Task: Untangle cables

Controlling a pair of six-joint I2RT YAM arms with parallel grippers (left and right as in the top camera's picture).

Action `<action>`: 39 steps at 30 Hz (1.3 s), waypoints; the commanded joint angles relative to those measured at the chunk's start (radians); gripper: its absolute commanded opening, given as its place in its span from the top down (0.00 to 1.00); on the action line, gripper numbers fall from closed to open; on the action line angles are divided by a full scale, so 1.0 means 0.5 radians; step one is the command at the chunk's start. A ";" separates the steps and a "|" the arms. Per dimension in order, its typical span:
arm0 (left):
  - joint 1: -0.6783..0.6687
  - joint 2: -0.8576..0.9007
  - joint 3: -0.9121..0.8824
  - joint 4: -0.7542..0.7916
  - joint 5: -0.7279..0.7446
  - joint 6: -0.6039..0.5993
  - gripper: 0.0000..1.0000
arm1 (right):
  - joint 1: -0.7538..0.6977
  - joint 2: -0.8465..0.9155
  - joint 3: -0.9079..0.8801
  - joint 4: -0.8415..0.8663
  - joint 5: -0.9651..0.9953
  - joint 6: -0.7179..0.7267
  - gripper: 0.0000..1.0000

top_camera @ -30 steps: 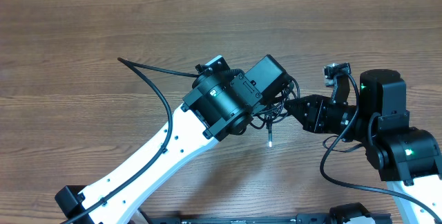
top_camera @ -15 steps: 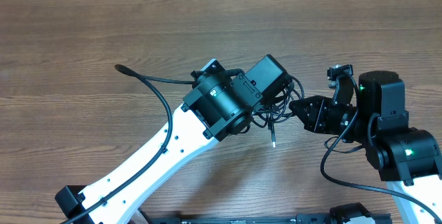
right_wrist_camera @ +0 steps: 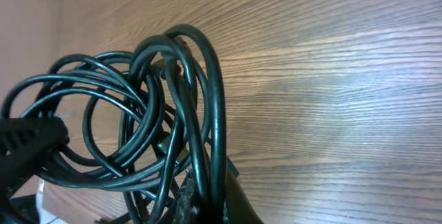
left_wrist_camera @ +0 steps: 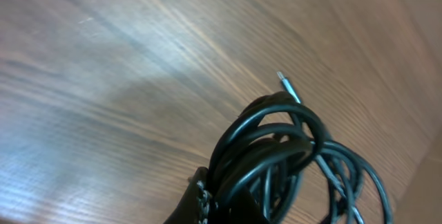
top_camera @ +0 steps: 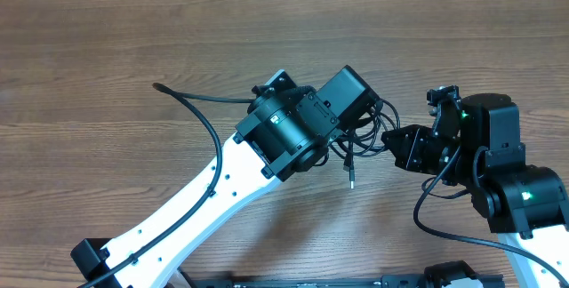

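Note:
The cables (top_camera: 363, 137) are a tangled bundle of thin black cords held between my two grippers above the wooden table. One plug end (top_camera: 351, 180) hangs down from the bundle. My left gripper (top_camera: 356, 130) is shut on the loops; in the left wrist view the coil (left_wrist_camera: 276, 155) sits in its jaws (left_wrist_camera: 228, 207) and a silver plug tip (left_wrist_camera: 284, 82) sticks out. My right gripper (top_camera: 384, 137) is shut on several strands (right_wrist_camera: 207, 113) of the same bundle, its jaws (right_wrist_camera: 207, 196) closed around them.
A black arm cable (top_camera: 200, 115) runs from the left arm out over the table at the left. The wooden table (top_camera: 133, 48) stretches around both arms. The right arm's body (top_camera: 498, 164) stands at the right edge.
My right gripper has drawn slightly to the right and the bundle stretches between the grippers. The hanging plug end has shifted a little. The arm cable at the left wobbled.

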 commanded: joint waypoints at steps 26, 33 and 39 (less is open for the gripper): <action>0.040 -0.025 0.027 0.176 -0.264 0.567 0.96 | -0.014 -0.018 0.037 0.103 -0.216 0.014 0.96; 0.040 -0.025 0.027 0.162 -0.356 0.568 0.96 | -0.014 -0.017 0.038 0.136 -0.503 -0.200 0.97; 0.040 -0.025 0.027 0.127 -0.362 0.537 0.96 | -0.014 -0.018 0.037 0.180 -0.655 -0.211 0.96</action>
